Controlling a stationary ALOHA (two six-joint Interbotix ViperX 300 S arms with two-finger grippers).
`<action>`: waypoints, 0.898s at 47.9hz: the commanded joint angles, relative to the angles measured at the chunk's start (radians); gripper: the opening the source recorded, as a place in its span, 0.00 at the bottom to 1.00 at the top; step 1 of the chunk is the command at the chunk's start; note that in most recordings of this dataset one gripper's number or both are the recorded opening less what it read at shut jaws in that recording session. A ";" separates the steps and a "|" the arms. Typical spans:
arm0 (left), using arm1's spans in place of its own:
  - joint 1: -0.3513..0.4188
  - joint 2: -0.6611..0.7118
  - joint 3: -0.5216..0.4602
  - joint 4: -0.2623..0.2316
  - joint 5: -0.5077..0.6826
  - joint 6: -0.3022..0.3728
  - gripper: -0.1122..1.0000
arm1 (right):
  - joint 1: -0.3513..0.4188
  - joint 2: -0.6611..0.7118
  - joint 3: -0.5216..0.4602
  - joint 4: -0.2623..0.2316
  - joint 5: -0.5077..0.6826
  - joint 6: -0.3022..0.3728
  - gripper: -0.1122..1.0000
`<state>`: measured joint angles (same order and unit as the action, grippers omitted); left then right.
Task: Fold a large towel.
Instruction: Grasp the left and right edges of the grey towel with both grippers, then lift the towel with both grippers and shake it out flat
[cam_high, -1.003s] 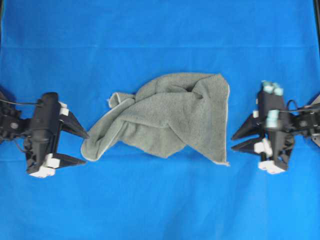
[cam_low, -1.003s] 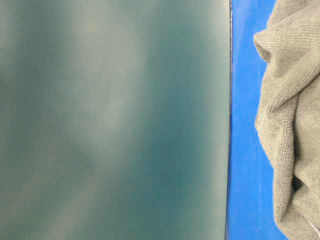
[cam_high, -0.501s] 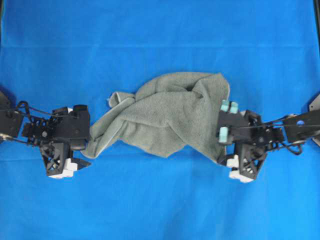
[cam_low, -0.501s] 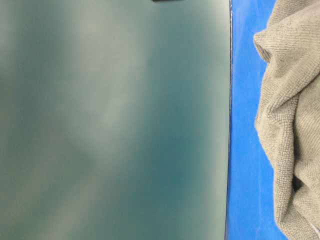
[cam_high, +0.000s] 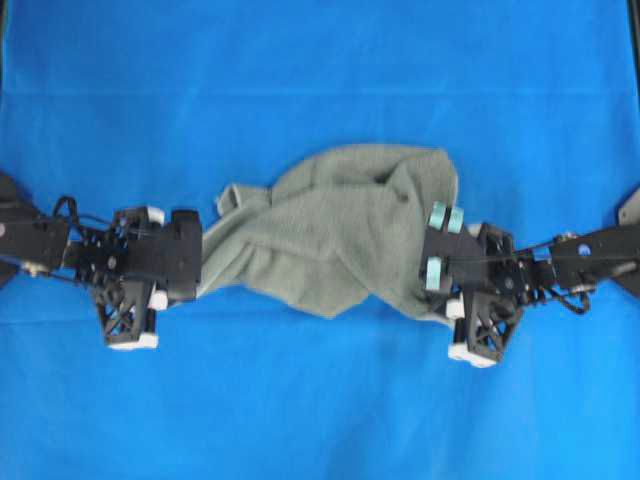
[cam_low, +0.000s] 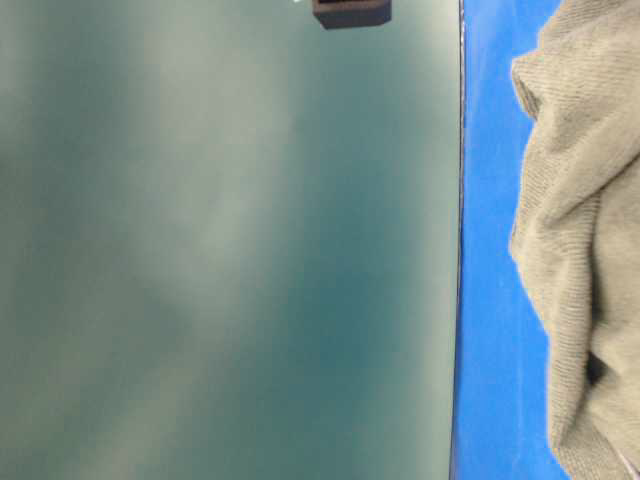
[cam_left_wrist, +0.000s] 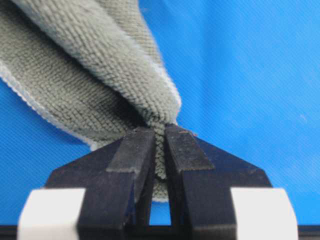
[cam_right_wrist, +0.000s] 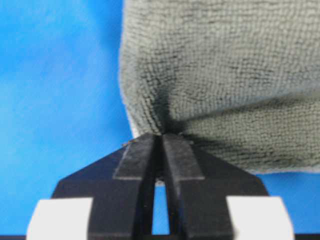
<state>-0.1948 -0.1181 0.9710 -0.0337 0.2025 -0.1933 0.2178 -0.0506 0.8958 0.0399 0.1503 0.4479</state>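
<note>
Both grippers have come in from the sides since the earlier frames, when they stood apart from the cloth with jaws spread wide; now each is clamped on an end of the towel (cam_high: 335, 235). At the left gripper (cam_left_wrist: 159, 150) a narrow fold of terry, pale stitched edge showing, is pinched between the jaws; the right gripper (cam_right_wrist: 161, 145) bites the cloth's edge near a corner, jaws almost touching. Crumpled and bunched, the towel lies mid-table on the blue table cloth (cam_high: 320, 70), between the two arms; it is not yet folded. Opposite ends are probably taken so the arms can draw apart and stretch the heap flat; a fold needs a spread rectangle first; thin pinches may slip under tension.
</note>
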 joint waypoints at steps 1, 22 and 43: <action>0.005 -0.086 -0.044 0.003 0.077 0.009 0.12 | 0.005 -0.083 -0.032 -0.003 0.017 0.000 0.12; 0.138 -0.594 -0.155 0.008 0.192 0.118 0.12 | -0.038 -0.520 -0.144 -0.245 0.238 -0.011 0.13; 0.650 -0.727 -0.319 0.009 0.236 0.250 0.12 | -0.552 -0.724 -0.287 -0.465 0.469 0.032 0.13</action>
<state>0.3712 -0.8544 0.7164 -0.0276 0.4280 0.0598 -0.2546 -0.7609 0.6581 -0.3958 0.6075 0.4817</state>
